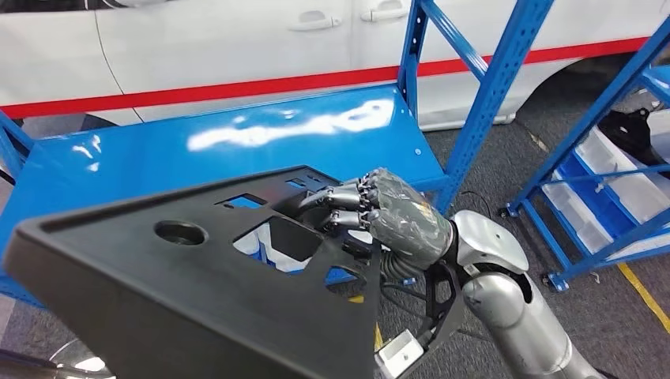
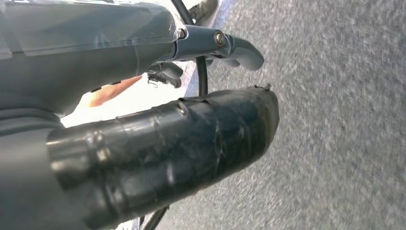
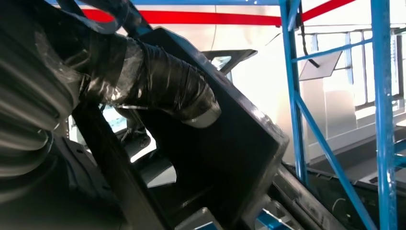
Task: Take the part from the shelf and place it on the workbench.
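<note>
Head view shows a big black plastic part (image 1: 158, 276), flat and roughly triangular, matte, with a round hole and several angular cut-outs through it. It is up off the glossy blue metal shelf (image 1: 197, 150), tilted and close to the camera, with the shelf showing behind and through its openings. The right hand (image 1: 387, 213), wrapped in wrinkled grey tape, sits at the part's right edge with its dark fingers (image 1: 348, 197) curled into a cut-out, clamped on the part. The silver right arm comes up from the lower right, wrist bent inward. Left wrist view catches the left hand (image 2: 158, 143) over grey speckled floor (image 2: 335, 120); I cannot tell whether its fingers are apart or together
</note>
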You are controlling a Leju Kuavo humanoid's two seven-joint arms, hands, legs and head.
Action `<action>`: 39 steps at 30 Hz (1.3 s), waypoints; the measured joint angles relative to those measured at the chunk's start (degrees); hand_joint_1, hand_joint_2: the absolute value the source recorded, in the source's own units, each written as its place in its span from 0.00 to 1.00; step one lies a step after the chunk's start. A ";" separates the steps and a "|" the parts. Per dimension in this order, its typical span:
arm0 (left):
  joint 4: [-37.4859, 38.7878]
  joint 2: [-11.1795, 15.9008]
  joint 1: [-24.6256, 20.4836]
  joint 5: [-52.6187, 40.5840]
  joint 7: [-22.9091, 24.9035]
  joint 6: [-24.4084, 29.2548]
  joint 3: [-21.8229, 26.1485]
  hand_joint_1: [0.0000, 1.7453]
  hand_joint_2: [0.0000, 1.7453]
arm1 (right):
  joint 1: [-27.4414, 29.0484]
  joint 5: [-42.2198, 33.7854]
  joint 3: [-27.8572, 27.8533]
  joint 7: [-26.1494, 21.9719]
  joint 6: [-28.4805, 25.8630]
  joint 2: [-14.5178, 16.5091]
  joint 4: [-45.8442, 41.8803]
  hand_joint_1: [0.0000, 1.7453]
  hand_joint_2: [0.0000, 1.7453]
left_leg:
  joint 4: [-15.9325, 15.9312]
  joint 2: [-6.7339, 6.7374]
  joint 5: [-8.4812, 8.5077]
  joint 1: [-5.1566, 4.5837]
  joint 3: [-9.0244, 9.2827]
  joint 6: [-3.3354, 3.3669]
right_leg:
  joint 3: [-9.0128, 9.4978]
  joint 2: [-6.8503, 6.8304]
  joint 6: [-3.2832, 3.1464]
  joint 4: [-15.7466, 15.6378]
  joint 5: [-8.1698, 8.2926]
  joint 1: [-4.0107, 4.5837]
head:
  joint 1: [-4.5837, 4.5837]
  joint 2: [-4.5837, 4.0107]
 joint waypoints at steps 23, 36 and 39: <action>-2.82 -1.86 0.97 0.01 -0.49 -4.78 1.14 0.00 0.00 | 5.87 0.65 0.25 -1.32 -1.13 -3.44 -0.13 1.00 1.00 | -4.27 -3.68 3.47 -1.31 2.17 3.18 | -0.65 2.18 0.51 7.36 -2.11 1.51 | -0.02 0.00; -3.72 -2.03 1.39 -0.01 -0.70 -4.27 1.25 0.00 0.00 | 7.78 1.01 0.69 -1.11 -1.32 -3.71 -0.37 1.00 1.00 | 11.60 -0.50 -3.02 1.34 -1.42 -1.72 | -1.46 -3.29 -0.45 -1.74 2.78 0.59 | -0.14 0.00; -3.21 -1.86 0.73 -0.01 -1.04 -3.02 1.27 0.00 0.00 | 8.72 1.19 0.61 -0.94 -1.76 -3.78 -1.14 1.00 1.00 | 1.84 2.15 -1.38 2.06 7.06 -2.78 | -3.62 -5.43 0.64 -0.06 3.52 0.16 | -0.14 0.00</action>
